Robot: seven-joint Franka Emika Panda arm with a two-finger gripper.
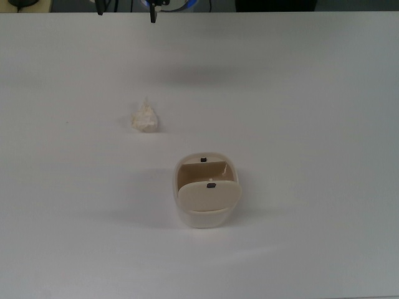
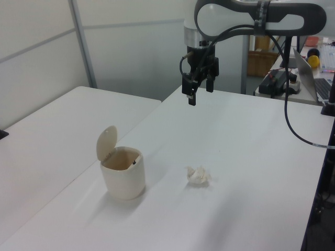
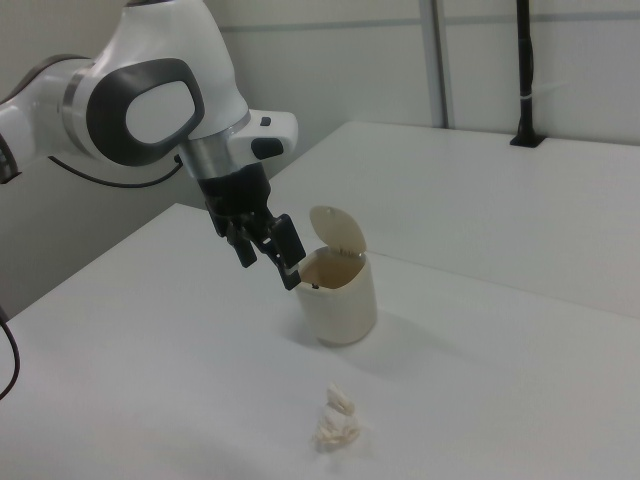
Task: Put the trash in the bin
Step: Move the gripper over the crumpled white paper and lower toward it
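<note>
With the gripper (image 2: 199, 90) held high above the table (image 1: 312, 93), fingers apart and empty, the trash (image 1: 146, 119) lying well apart from the open-lidded bin (image 1: 206, 219) could be flattened or nudged aside by an off-centre descent.

Lab: white tables (image 2: 246, 136), partition panels (image 2: 36, 52).
</note>
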